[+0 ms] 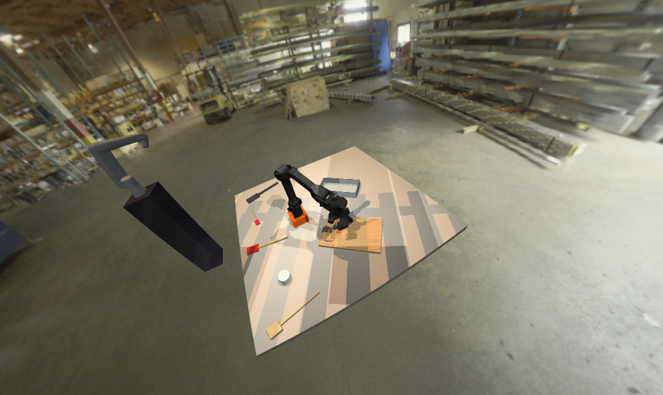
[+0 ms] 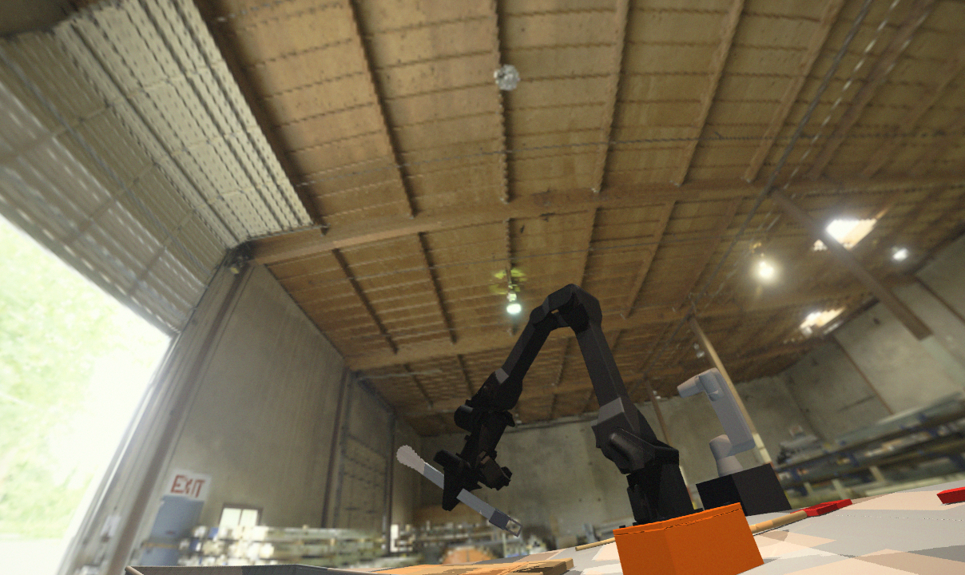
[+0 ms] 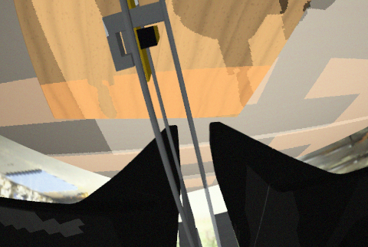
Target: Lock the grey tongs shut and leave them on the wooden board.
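Note:
My gripper (image 1: 342,225) (image 2: 453,493) (image 3: 193,134) is shut on the grey tongs (image 1: 358,210) (image 2: 477,502) (image 3: 153,13), part-way along their arms. The tongs hang tilted above the wooden board (image 1: 370,240) (image 3: 69,105), scalloped tips high at the left and hinge end low at the right in the exterior view. In the wrist view their two arms run close together, nearly parallel, with a narrow gap. A yellow strip (image 3: 147,67) and a black block (image 3: 147,37) sit at the hinge end. Whether the lock is engaged I cannot tell. The roasting tin (image 1: 341,193) stands behind the board.
The orange arm base (image 1: 298,217) (image 2: 686,540) is left of the board. Further left lie a dark spatula (image 1: 253,197), a small red-headed tool (image 1: 256,221) and a red spatula (image 1: 252,249). A white cylinder (image 1: 284,276) and a wooden spatula (image 1: 274,329) are nearer the front.

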### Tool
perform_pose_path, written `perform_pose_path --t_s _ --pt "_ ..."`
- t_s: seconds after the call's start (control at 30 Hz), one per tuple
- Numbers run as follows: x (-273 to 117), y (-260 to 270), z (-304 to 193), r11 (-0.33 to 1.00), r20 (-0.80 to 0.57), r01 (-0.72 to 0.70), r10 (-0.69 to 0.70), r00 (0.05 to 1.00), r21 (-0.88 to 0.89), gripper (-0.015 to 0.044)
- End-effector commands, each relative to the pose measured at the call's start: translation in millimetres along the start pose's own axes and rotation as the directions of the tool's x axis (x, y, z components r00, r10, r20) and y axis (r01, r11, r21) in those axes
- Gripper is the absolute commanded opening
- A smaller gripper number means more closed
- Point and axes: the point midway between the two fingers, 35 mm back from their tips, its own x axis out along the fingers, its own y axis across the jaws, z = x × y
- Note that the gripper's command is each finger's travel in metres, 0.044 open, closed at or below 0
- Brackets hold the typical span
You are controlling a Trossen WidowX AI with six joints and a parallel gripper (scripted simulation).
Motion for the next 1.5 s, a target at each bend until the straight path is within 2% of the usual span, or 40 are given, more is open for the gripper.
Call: perform_pose_path --t_s 0.0,0.57,1.13,1.47 --pt "0.9 1.5 -4.3 1.0 0.043 -0.008 0.008 0.999 0.004 -0.015" --pt "11.1 -0.9 -3.1 1.0 0.304 -0.018 0.019 0.953 -0.007 -0.015" --pt "11.2 -5.8 -0.1 0.998 0.544 -0.027 0.054 0.838 -0.056 -0.015" --pt "11.0 -6.3 0.2 0.998 0.563 -0.028 0.058 0.825 -0.062 -0.015"
